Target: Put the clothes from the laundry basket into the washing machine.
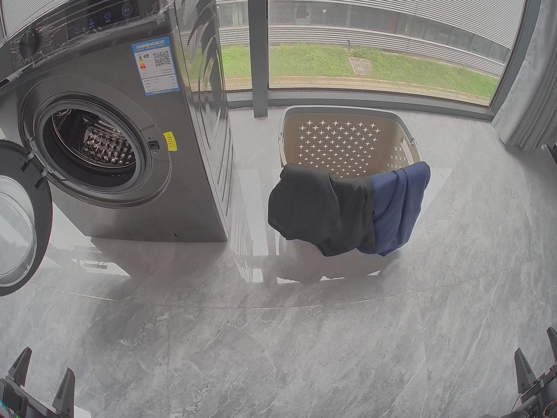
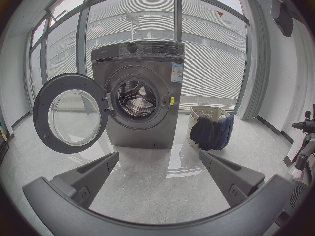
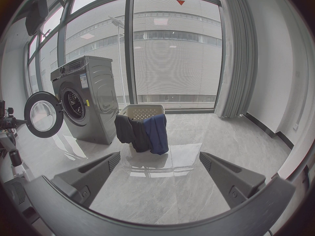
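Clothes [image 1: 348, 210] hang over the near rim of a cream laundry basket [image 1: 348, 140] that stands on the floor [image 1: 290, 332] in front of a tall window [image 1: 377, 30]. They are two pieces: a dark grey garment [image 1: 316, 207] on the side nearer the washing machine [image 1: 191, 146], and a blue garment [image 1: 400, 204] beside it, the two overlapping where they meet and both draping down the outside of the basket. The left hand [image 1: 45, 367] and the right hand [image 1: 535, 346] sit low at the near edge of the head view, well apart from the basket and from each other. Each has its two dark fingers spread wide with nothing between them, as the wrist views also show [image 2: 157, 154] [image 3: 158, 154]. A stretch of polished grey stone floor lies between the hands and the basket. The grey front-loading washing machine stands just beside the basket, on the robot's left. Its round door [image 1: 17, 227] is swung fully open toward the left hand, showing the metal drum [image 1: 96, 146] inside. A pale curtain [image 1: 534, 100] hangs at the far right. Clear plastic film [image 1: 87, 18] covers the machine's control panel [image 1: 98, 15]. A blue and white label [image 1: 156, 65] is stuck on the front above the opening, and a small yellow sticker [image 1: 170, 141] sits beside the door latch; the print on both is too small to read.
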{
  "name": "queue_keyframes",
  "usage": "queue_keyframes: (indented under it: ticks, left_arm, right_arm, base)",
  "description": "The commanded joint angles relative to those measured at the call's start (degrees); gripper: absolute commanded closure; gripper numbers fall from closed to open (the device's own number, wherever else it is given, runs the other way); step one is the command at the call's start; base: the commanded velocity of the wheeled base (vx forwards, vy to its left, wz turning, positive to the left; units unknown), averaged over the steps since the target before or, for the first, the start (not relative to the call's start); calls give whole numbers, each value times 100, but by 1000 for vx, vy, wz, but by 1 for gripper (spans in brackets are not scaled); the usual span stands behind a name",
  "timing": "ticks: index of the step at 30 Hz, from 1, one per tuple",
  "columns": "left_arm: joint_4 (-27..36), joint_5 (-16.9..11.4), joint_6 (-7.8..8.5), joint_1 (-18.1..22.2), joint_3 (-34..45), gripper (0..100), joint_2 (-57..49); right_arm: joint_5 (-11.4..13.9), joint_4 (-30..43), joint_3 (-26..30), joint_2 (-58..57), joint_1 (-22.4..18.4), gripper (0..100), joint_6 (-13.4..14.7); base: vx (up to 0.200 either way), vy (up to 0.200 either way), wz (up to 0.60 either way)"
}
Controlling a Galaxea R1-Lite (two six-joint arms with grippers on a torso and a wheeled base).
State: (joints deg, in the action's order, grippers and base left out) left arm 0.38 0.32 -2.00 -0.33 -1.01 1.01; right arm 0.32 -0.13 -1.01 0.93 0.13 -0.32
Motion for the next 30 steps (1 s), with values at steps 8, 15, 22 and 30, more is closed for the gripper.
queue_keyframes:
  ticks: [8, 15, 22, 30]
  left_arm:
    - [-3, 3, 7, -20, 84, 0, -22]
    - [-3, 3, -2, -20, 84, 0, -22]
    - [-3, 3, -2, -20, 84, 0, -31]
    - [-3, 3, -2, -20, 84, 0, -31]
  right_arm:
    - [3, -4, 92, -93, 4, 0, -3]
    - [3, -4, 101, -93, 4, 0, -3]
    - [3, -4, 92, -93, 4, 0, -3]
    - [3, -4, 92, -93, 4, 0, -3]
  base:
    - [0, -150, 0]
    - [0, -86, 0]
    - [57, 0, 0]
    - [175, 0, 0]
